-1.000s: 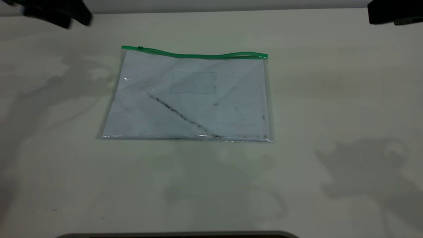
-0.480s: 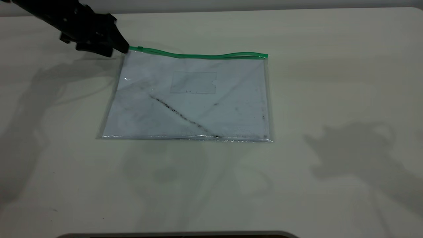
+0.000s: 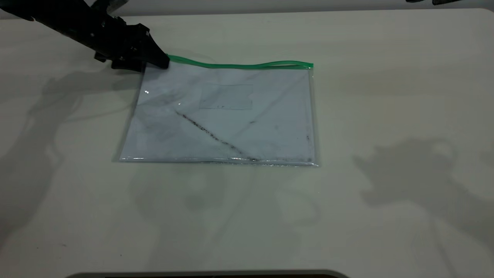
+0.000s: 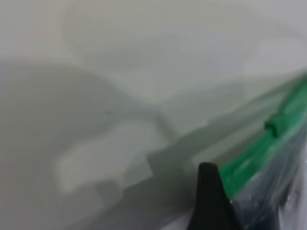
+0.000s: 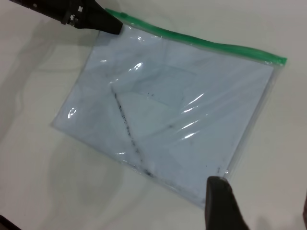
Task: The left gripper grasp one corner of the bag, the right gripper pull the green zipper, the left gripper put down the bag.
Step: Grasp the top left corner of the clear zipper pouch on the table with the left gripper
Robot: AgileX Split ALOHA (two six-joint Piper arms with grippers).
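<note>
The bag [image 3: 224, 119] lies flat on the table, with white sheets, a dark diagonal streak and a small card pocket. The green zipper [image 3: 239, 65] runs along its far edge. My left gripper [image 3: 162, 61] reaches in from the far left and covers the bag's green-edged corner on the streak side. In the left wrist view its black tip [image 4: 207, 191] sits against the green strip, with the slider tab [image 4: 276, 125] just beyond. My right gripper [image 5: 263, 213] is open and empty, high up, off to the bag's [image 5: 168, 110] right. The left gripper also shows in the right wrist view [image 5: 115, 26].
The pale table [image 3: 386, 96] carries only the bag. A dark rounded edge [image 3: 208, 275] lies along its front. The right arm shows only as a dark sliver at the top right edge [image 3: 444, 1].
My left gripper has come in from the far left corner to the bag's green-edged corner and now hides the slider tab from the exterior view. The right arm has moved almost out of the exterior view. The bag stays put.
</note>
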